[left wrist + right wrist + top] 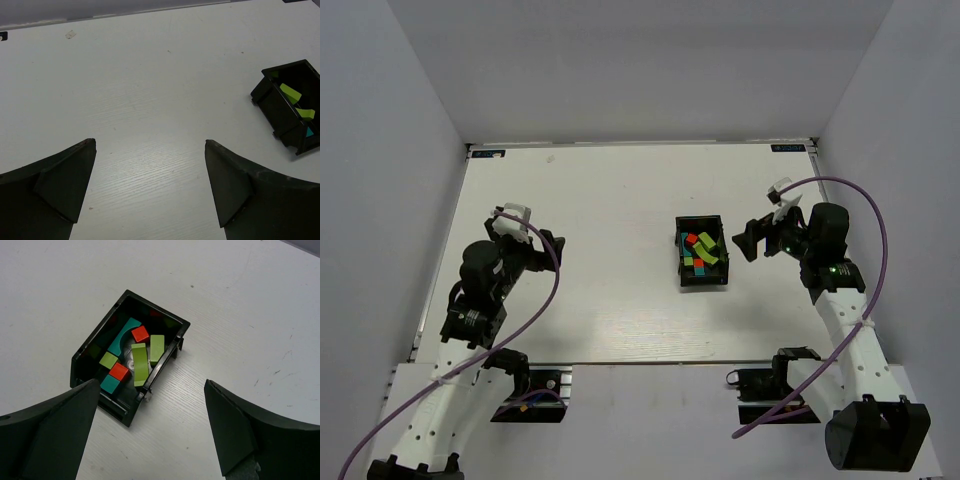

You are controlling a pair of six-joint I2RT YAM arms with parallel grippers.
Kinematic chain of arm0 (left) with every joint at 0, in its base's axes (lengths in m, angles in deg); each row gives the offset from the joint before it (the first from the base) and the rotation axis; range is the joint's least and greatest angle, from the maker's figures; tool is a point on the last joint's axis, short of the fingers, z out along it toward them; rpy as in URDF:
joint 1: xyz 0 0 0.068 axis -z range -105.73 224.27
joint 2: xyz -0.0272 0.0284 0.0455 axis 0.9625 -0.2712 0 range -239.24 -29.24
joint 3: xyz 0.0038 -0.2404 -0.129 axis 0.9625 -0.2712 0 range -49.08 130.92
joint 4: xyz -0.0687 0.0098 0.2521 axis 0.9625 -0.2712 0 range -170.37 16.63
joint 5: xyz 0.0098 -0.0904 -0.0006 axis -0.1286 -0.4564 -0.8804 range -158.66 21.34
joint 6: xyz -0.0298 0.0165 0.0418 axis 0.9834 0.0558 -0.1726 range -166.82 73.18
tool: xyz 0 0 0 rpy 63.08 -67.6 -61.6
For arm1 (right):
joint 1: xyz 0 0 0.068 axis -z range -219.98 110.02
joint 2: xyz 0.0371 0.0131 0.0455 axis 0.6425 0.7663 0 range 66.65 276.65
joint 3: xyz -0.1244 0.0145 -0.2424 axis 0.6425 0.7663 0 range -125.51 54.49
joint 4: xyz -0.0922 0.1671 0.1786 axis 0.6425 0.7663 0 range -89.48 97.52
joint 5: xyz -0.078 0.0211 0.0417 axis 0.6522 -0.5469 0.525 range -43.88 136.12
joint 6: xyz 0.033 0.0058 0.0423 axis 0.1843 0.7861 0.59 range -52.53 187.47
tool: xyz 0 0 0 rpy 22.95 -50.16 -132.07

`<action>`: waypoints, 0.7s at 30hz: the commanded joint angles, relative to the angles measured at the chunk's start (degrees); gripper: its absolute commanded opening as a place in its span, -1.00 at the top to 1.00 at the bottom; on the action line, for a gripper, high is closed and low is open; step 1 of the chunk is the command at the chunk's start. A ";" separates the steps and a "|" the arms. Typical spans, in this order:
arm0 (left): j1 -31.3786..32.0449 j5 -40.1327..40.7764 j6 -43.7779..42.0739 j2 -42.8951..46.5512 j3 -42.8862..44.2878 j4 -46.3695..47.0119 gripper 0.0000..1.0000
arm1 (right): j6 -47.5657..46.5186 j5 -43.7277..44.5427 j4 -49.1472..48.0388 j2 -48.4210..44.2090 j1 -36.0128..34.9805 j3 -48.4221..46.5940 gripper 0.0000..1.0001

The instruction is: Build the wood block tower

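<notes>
Lying loose in black bin (pixel 95 347), wood blocks (pixel 120 371) (long lime pair (pixel 140 365) parallel)

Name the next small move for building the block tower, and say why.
Probably swing the right gripper over the black bin and lower it onto the red cube beside the teal arch. All the blocks lie in the bin and none stands on the table. This gripper is open, empty and the one nearer the bin.
</notes>
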 commanded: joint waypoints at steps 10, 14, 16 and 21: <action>0.19 -2.56 -0.65 0.47 0.82 -0.52 -0.50 | -12.03 -9.32 3.69 -2.62 0.33 1.49 -0.81; 0.19 -4.49 -0.13 -1.63 0.82 0.79 1.00 | -11.53 -8.64 3.80 -0.61 0.07 1.25 0.21; 0.19 -6.16 0.57 -3.30 0.82 1.85 1.00 | -8.62 -5.31 3.44 0.80 -0.19 -0.68 1.00; 0.71 -6.79 2.25 -24.51 14.31 -6.98 -0.20 | -3.43 4.81 0.98 5.98 -2.73 -2.88 0.02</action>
